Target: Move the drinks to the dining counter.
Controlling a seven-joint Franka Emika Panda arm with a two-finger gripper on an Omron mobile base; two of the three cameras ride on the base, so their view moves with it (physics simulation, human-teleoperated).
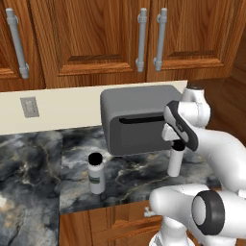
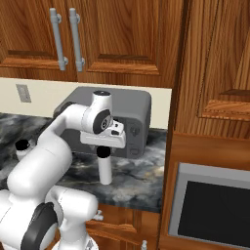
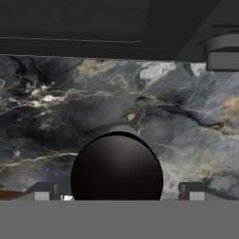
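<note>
A wider white bottle with a black cap and grey-green label band [image 1: 96,173] stands upright on the black-and-grey marbled worktop [image 1: 29,163]; its label print is too small to read. Right of it, before the grey microwave [image 1: 137,117], the slim plain white bottle [image 1: 174,161] also stands upright. The two-finger gripper [image 3: 116,192] hangs above its black cap [image 3: 116,169], jaws spread on either side, holding nothing.

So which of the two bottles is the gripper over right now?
The slim plain bottle in front of the microwave: the gripper sits right above its black cap. The labelled bottle stands apart, further left on the worktop.
</note>
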